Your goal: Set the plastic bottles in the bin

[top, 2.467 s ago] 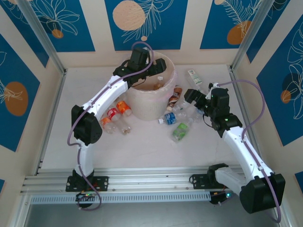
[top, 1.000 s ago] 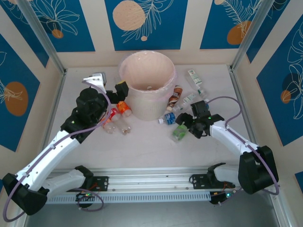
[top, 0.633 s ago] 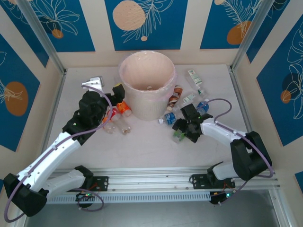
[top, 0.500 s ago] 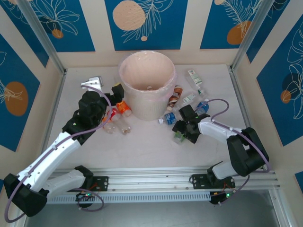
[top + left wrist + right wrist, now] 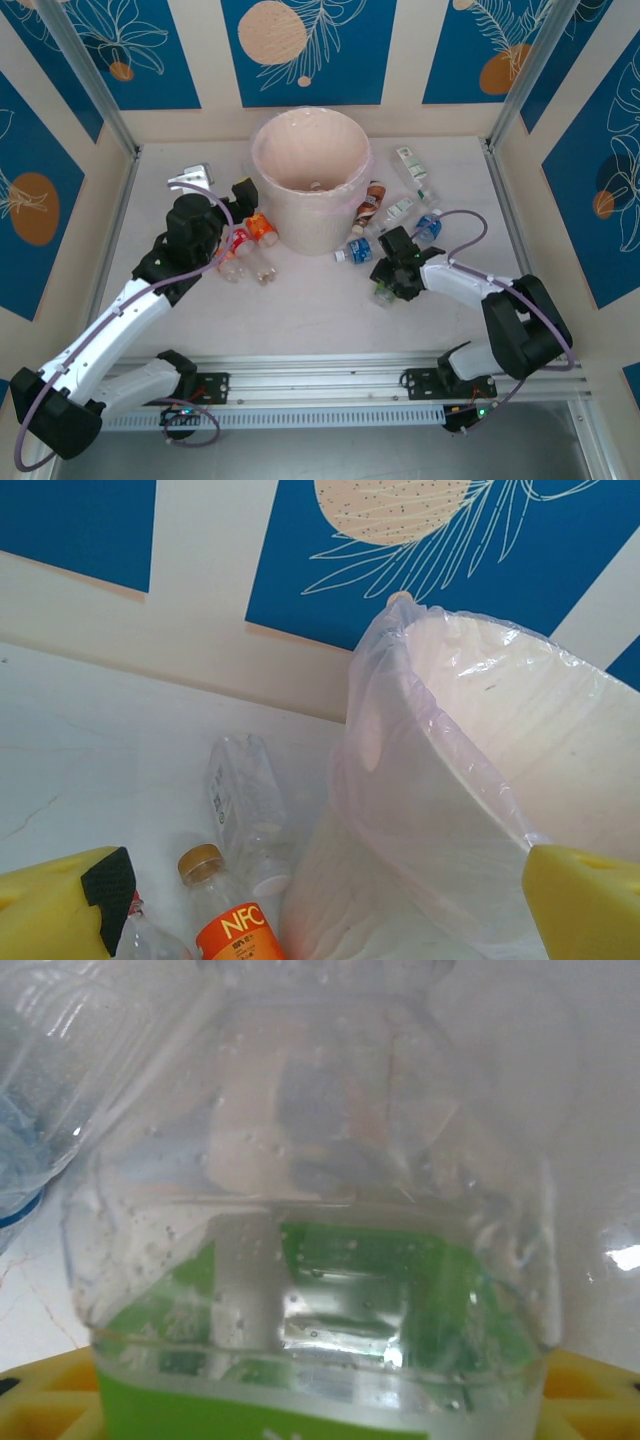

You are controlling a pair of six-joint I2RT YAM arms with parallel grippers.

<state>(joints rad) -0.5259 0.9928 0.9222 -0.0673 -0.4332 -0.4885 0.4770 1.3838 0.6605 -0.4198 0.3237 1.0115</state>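
**Right arm on green bottle, left jaws spread by bin**

Right gripper [image 5: 392,278]: green-label bottle [image 5: 320,1280] sits between its jaws. Whether it is pinched, cannot tell.

Left gripper [image 5: 325,890]: jaws spread. The orange-label bottle [image 5: 235,925] lies well below them, likely the next pick. The bin [image 5: 470,780] is at their right.

Count on the table [image 5: 300,320]: roughly ten plastic bottles, one bin.

The bin [image 5: 300,225] is standing at the upper centre of the table [image 5: 300,320], leaving a straight path in front of it between 2 groups of bottles. The left cluster [image 5: 240,243] is crowding the bin's lower-left wall, and the right cluster [image 5: 358,250] is spreading along its right side. Below both clusters, the table is lying bare, leaving a wide open lane.
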